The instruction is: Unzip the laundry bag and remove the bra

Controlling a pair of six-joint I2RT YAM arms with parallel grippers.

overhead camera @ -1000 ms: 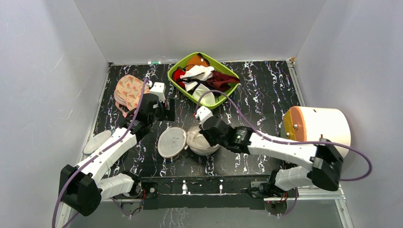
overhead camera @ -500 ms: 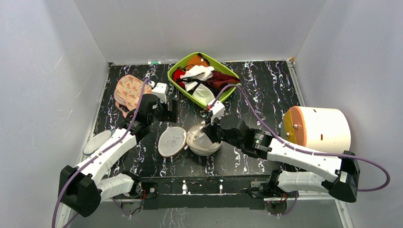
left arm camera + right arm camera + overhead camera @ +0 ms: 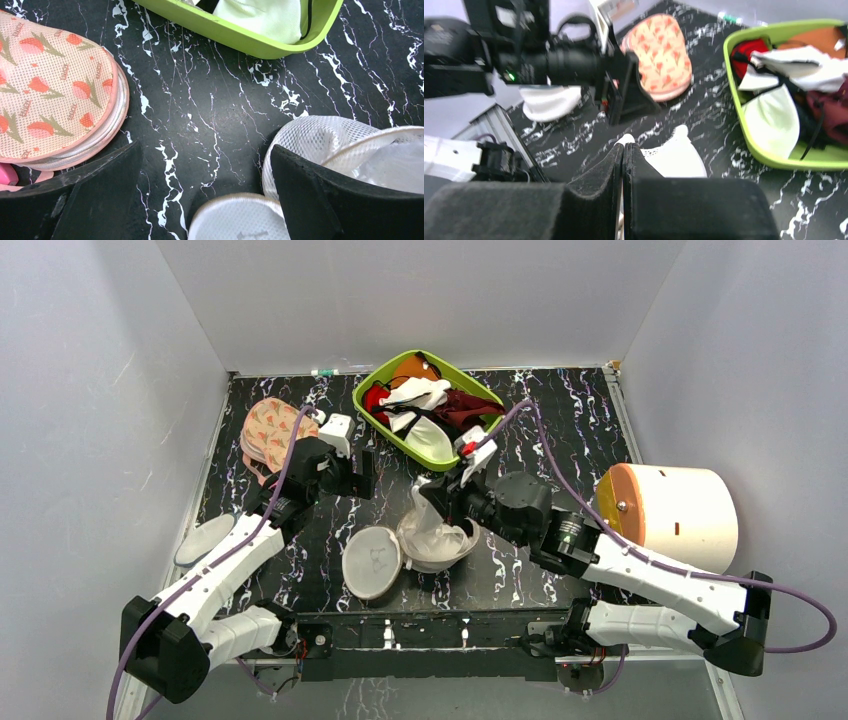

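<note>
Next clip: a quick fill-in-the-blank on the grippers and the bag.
1. On the left gripper, the jaws stand ___ above the table.
2. On the right gripper, the jaws are ___ on white fabric standing up out of the laundry bag.
3. The bag's round lid lies flat to its ___ in the top view.
4. The bin beyond the bag is ___.
Missing: open; shut; left; green.

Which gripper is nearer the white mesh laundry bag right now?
Right. The right gripper is shut on the bra raised from the laundry bag; the left gripper hangs open beside it, not touching.
</note>
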